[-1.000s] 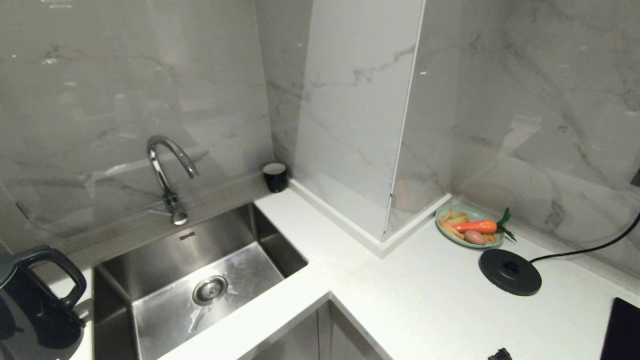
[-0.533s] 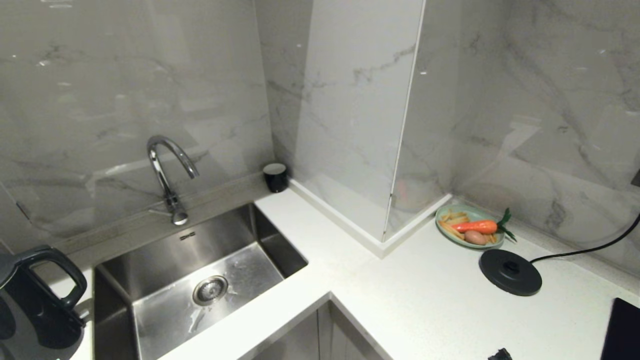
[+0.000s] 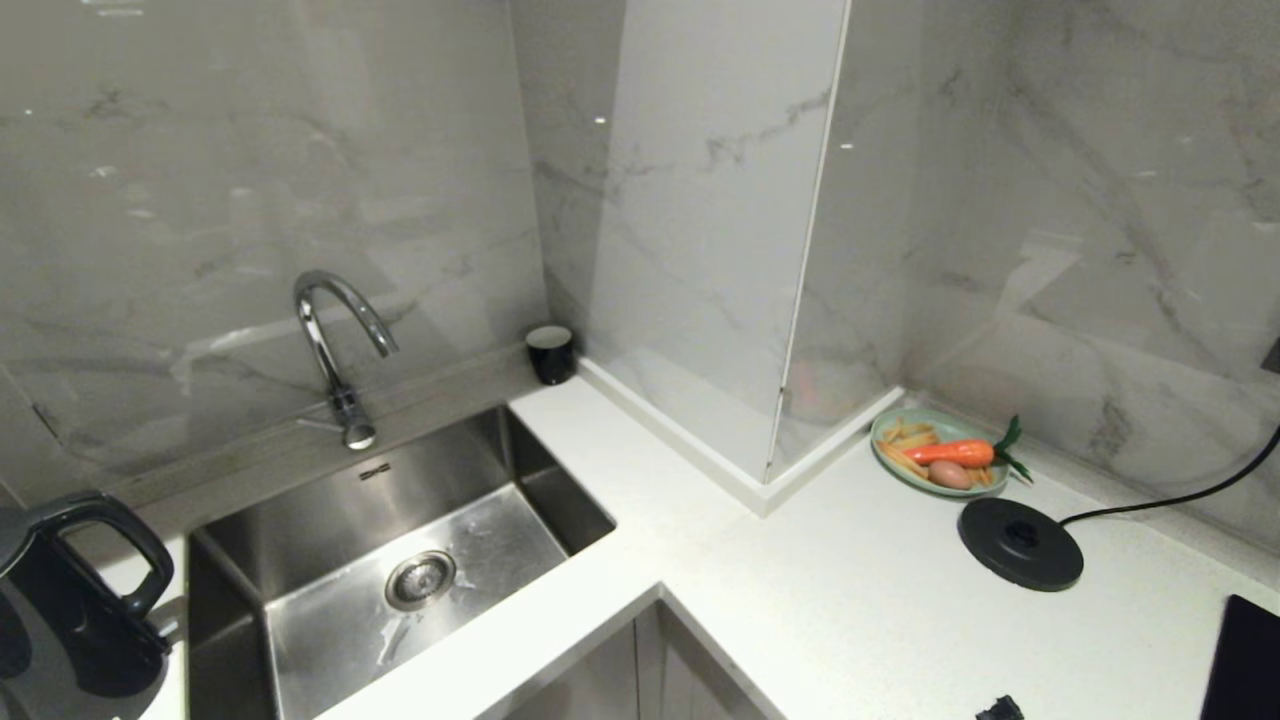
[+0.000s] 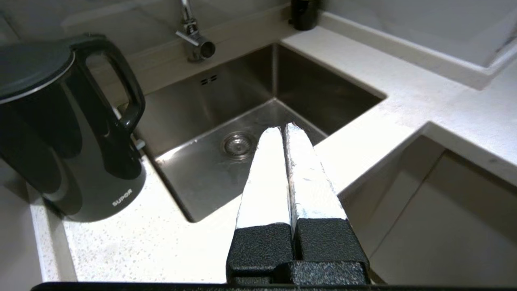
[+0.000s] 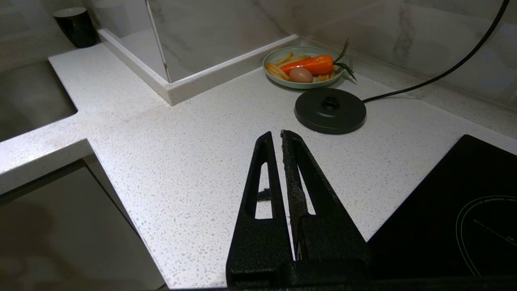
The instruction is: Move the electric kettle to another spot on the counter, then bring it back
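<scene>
A white speckled counter (image 3: 850, 600) wraps around a steel sink (image 3: 400, 560). The electric kettle (image 4: 60, 129) stands upright on the counter at the sink's left side, handle toward the basin. Its round black base (image 3: 1020, 543) sits far off to the right, beside a green plate (image 3: 890, 465). The left gripper (image 4: 282, 131) hovers empty, fingers pressed together, near the sink's front edge. The right gripper (image 5: 278, 137) is likewise closed and empty.
</scene>
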